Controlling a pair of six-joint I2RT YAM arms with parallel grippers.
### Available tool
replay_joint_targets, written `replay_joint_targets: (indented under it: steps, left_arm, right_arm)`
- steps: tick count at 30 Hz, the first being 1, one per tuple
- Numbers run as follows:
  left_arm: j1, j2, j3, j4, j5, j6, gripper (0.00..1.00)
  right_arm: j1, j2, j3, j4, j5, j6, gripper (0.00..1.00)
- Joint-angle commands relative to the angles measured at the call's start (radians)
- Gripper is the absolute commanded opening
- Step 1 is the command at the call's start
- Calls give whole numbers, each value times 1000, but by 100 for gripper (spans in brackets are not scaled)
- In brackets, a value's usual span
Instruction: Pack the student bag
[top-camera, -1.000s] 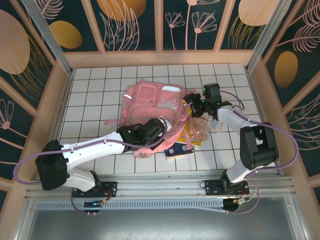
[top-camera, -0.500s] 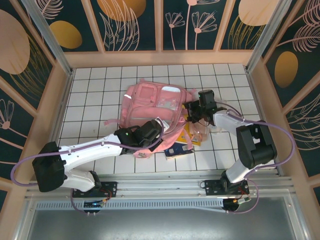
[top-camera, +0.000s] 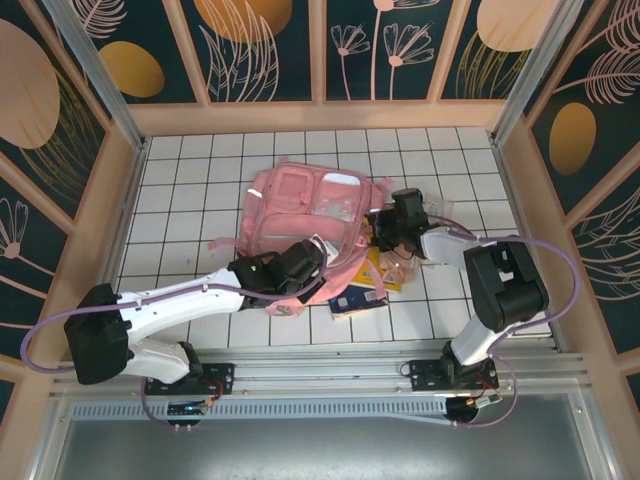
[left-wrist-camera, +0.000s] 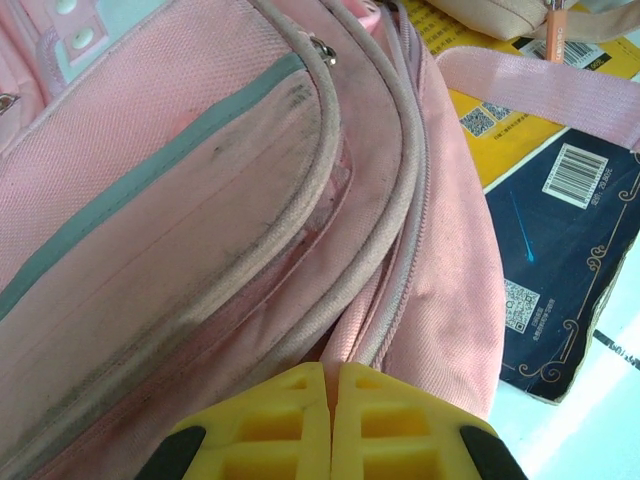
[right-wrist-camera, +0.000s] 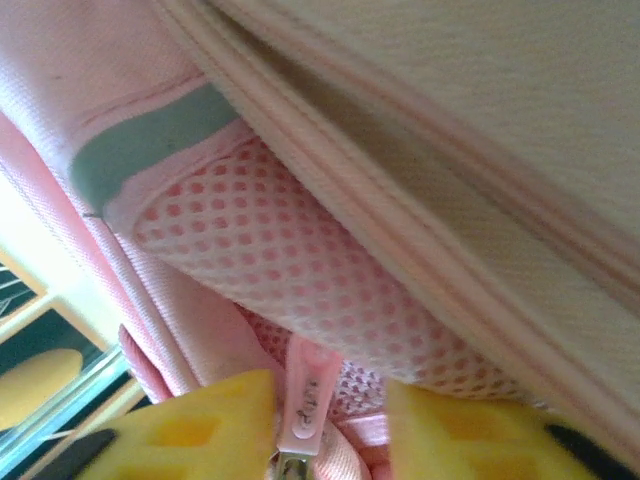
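The white tiled surface (top-camera: 185, 195) carries the student bag (top-camera: 300, 205), which lies flat near its middle, front pockets up, a little toward the far side.

From the left, the left gripper (left-wrist-camera: 331, 375) reaches to the bag's near edge. Its yellow fingers (left-wrist-camera: 285, 415) are pressed together, and the pink seam beside the zip runs straight into the line where they meet. I judge that they are clamped on that fold of fabric. The likely reason is to pin the bag down so that it cannot slide or bunch while the other arm works a zip.

Just right of this grip, a yellow book (left-wrist-camera: 480, 120) and a dark navy book (left-wrist-camera: 560, 270) lie partly under the bag's edge, with a pink strap (left-wrist-camera: 520, 78) draped across them. They wait beside the bag, not yet packed.

Further right, the right gripper (right-wrist-camera: 330, 392) is tucked against the bag's right side, close under a pink mesh pocket (right-wrist-camera: 290, 260). Its fingers (right-wrist-camera: 190, 430) stand apart with a small pink zip pull (right-wrist-camera: 303, 400) hanging between them, close to one finger. Whether either pad already presses the tab I cannot tell. Straddling the tab like this suits pinching it and drawing the zip open, which the packing seems to need first.
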Motion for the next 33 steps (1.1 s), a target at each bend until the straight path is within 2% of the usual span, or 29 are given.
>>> replay_joint_targets:
  steps: [1, 5, 9, 12, 19, 22, 24, 28, 33]
  left_arm:
    - [-5, 0, 104, -5, -21, 12, 0]
    - [-5, 43, 242, -73, -59, 31, 0]
    - [-5, 98, 377, -155, -85, 45, 0]
    - [-1, 133, 469, -211, -96, 53, 0]
    - [45, 194, 617, -334, -205, 75, 0]
    - [86, 214, 701, -370, -226, 83, 0]
    - [96, 244, 776, -396, -252, 85, 0]
    - [138, 302, 906, -455, -376, 54, 0]
    - [239, 339, 1064, -466, -412, 35, 0]
  right_arm:
    - [19, 1, 143, -108, 30, -219, 49]
    - [19, -109, 262, -258, 88, -434, 73]
    - [-4, -238, 303, -454, 163, -621, 89]
    - [-41, -349, 243, -582, 176, -724, 97]
    - [-165, -573, 37, -800, 110, -792, 99]
    - [-226, -639, -25, -804, 82, -784, 98]
    - [-250, -663, -68, -748, 14, -770, 97]
    - [-213, -610, -91, -674, -108, -802, 95]
    - [-70, -572, -89, -698, -121, -799, 95]
